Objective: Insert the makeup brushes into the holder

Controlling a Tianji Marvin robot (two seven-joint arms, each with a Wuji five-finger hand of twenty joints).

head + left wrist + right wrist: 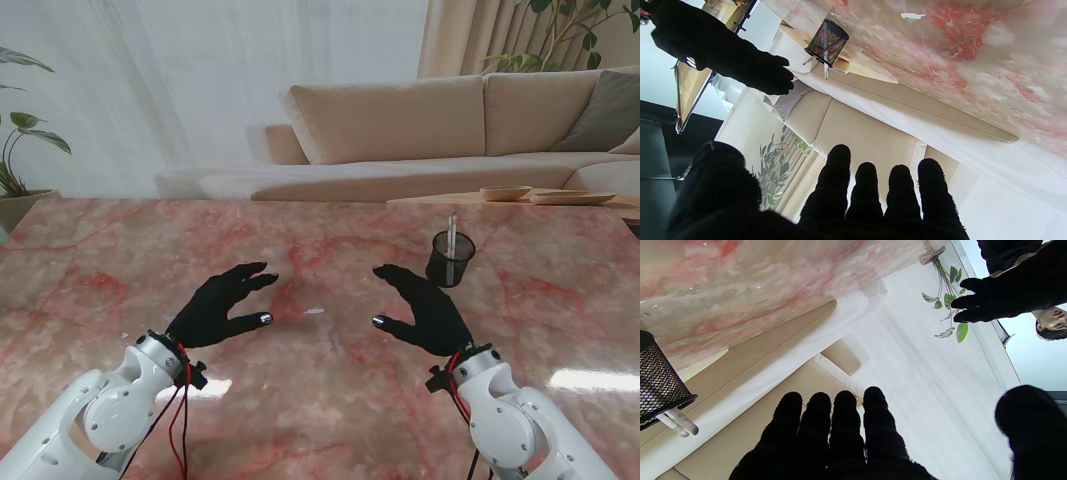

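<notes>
A black mesh holder (pixel 449 259) stands on the marble table (pixel 320 400), far right of centre, with clear-handled brushes (pixel 452 236) sticking up out of it. The holder (pixel 827 42) with a brush handle (pixel 825 71) shows in the left wrist view, and the holder (pixel 658 383) with brush ends (pixel 681 424) in the right wrist view. My left hand (pixel 222 304) hovers over the table with its fingers spread, holding nothing. My right hand (pixel 424 308) hovers just nearer to me than the holder, fingers apart and empty. A small white fleck (pixel 314 311) lies on the table between the hands.
A beige sofa (pixel 440 130) runs behind the table's far edge. A low wooden table with shallow dishes (pixel 505 193) stands at the far right. A potted plant (pixel 15 150) is at the far left.
</notes>
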